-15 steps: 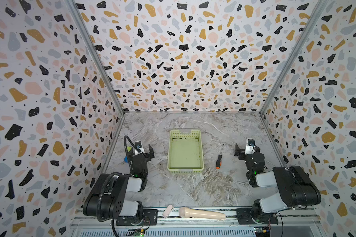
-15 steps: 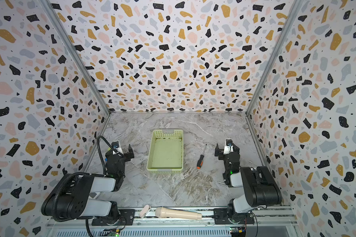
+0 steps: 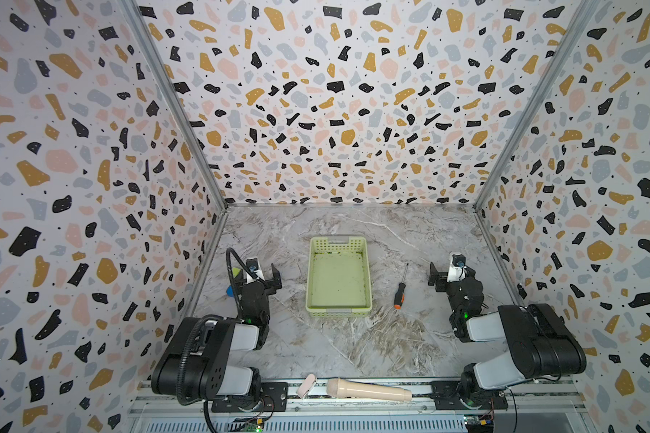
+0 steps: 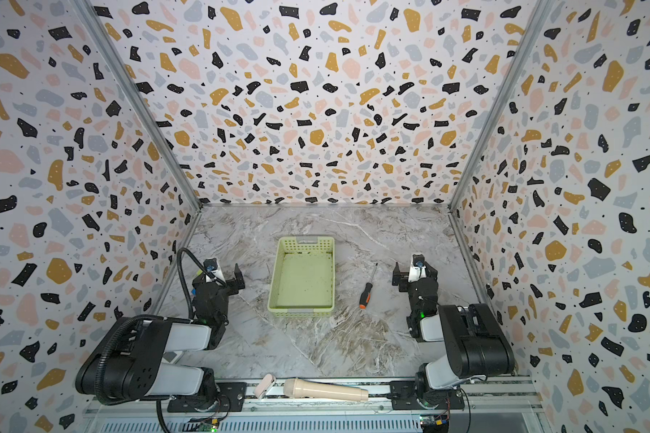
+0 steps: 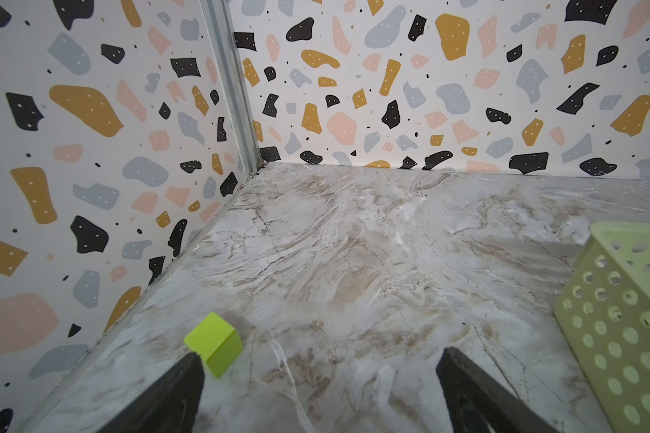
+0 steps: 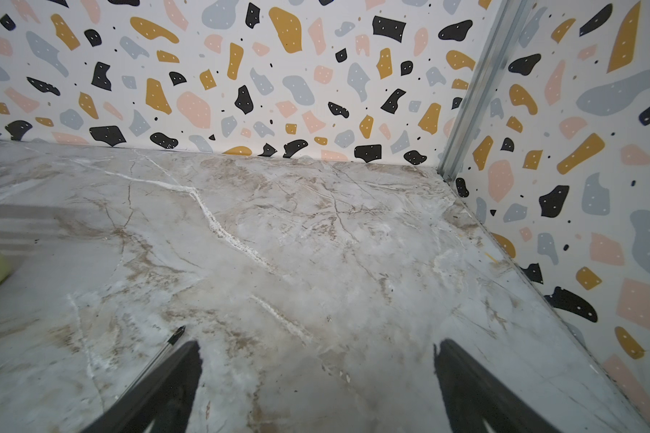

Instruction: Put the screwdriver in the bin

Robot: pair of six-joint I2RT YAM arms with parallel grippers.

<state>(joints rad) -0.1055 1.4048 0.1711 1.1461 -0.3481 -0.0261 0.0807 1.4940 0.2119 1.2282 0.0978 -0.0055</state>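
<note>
At right wrist, only the screwdriver tip shows.

No readable writing in view.
The bin, the screwdriver and the speckled walls show no legible word, number, brand or sign.

place: robot lab test cell | walls: three printed terrazzo panels boxing in the work area | corner post: bare aluminium | tabletop: marble-look sheet | front rail: metal, left arm and right arm bolted on | extras: loose cable, exposed circuit board
</note>
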